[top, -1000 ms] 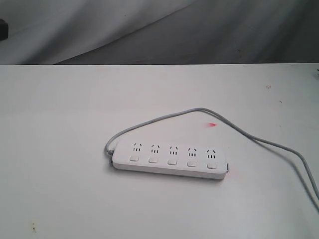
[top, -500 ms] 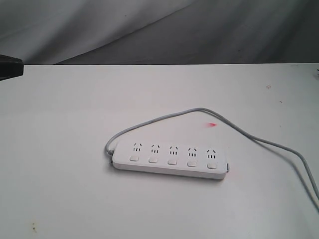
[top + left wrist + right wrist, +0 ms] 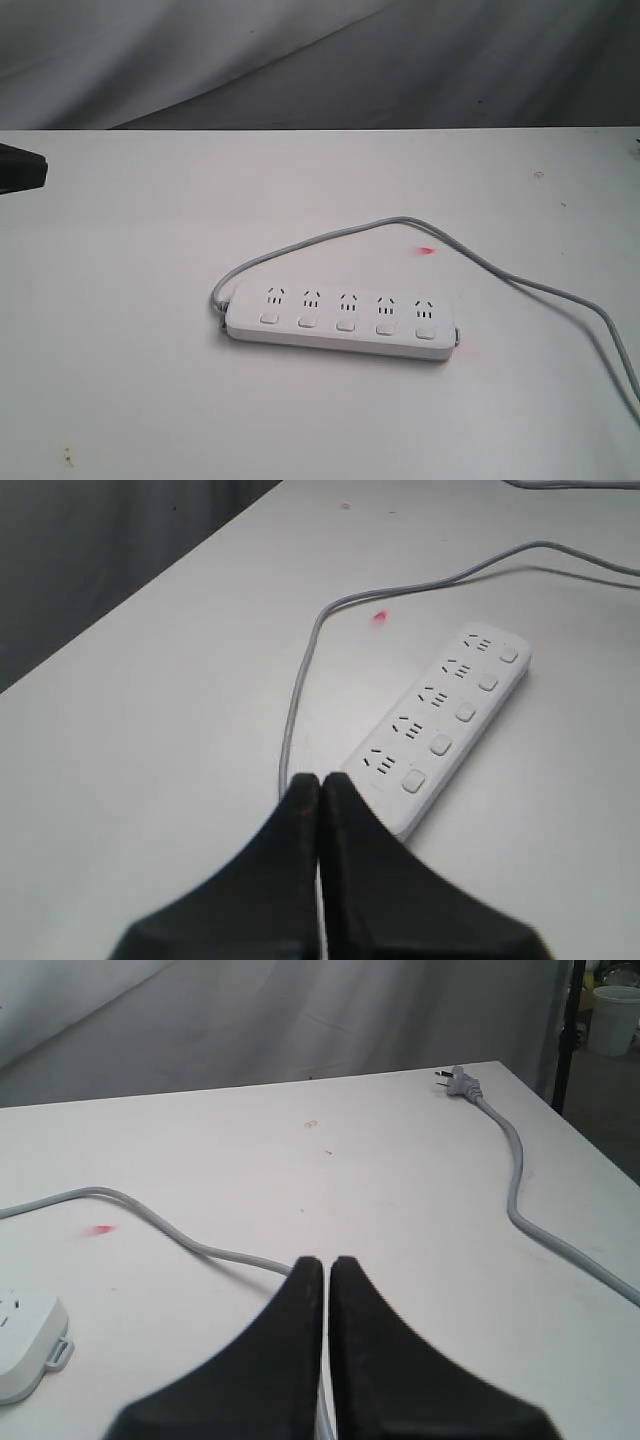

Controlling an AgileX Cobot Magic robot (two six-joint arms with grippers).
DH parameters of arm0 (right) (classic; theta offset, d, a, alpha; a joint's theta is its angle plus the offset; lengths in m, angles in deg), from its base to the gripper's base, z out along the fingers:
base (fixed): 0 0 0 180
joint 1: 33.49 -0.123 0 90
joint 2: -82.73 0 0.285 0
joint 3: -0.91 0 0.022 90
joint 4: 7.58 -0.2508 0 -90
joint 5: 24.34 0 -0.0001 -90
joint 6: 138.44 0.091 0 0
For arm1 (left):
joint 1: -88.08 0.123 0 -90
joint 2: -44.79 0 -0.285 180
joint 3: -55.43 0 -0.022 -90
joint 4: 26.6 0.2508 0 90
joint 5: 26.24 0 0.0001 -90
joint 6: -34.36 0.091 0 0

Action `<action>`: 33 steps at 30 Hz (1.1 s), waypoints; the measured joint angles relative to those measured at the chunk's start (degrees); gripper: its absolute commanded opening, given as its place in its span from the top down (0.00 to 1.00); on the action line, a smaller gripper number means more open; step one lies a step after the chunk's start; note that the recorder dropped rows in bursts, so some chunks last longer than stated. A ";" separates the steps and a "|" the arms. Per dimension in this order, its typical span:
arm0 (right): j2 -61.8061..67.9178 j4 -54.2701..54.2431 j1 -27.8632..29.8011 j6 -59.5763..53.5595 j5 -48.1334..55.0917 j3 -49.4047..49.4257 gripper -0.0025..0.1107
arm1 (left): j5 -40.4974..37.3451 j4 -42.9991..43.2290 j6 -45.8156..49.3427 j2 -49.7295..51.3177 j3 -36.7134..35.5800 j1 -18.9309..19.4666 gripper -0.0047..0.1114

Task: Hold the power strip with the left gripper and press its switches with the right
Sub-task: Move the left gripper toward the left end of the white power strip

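The white power strip (image 3: pixel 338 320) lies flat on the white table, its row of switches (image 3: pixel 345 324) along the near side and its grey cord (image 3: pixel 420 228) looping off the left end and away to the right. In the exterior view only a black tip of the left gripper (image 3: pixel 22 168) shows at the far left edge, well away from the strip. The left wrist view has the left gripper (image 3: pixel 322 780) shut and empty, a short way from the near end of the power strip (image 3: pixel 440 735). My right gripper (image 3: pixel 326 1262) is shut and empty above the cord (image 3: pixel 190 1235); the strip's end (image 3: pixel 25 1345) lies off to one side.
The cord runs across the right part of the table to its plug (image 3: pixel 458 1080) near the far corner. A small red mark (image 3: pixel 427 251) sits on the tabletop behind the strip. The table's back edge meets a grey backdrop (image 3: pixel 320 60).
The black tip of the left arm has come into the exterior view at the left edge and dropped slightly. The power strip and its cord have not moved.
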 measured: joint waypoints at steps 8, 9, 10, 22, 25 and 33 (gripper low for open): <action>0.00 0.00 0.00 0.00 0.00 0.00 0.96 | -0.08 1.40 2.46 0.36 0.00 0.00 0.95; 0.00 0.00 0.00 0.00 0.00 0.00 0.96 | -0.12 1.26 4.24 0.76 0.00 0.00 0.94; 0.00 0.00 0.00 0.00 0.00 0.00 0.96 | -0.35 1.26 6.92 1.31 0.00 0.00 0.92; 0.00 0.00 0.00 0.00 0.00 0.00 0.96 | -0.35 16.26 13.02 12.10 1.71 -4.97 0.69; 0.00 0.00 0.00 0.00 0.00 0.00 0.96 | -0.35 19.71 13.02 16.30 3.91 -7.51 0.52; 0.00 0.00 0.00 0.00 0.00 0.00 0.96 | -0.35 22.17 13.02 26.61 13.40 -14.66 0.27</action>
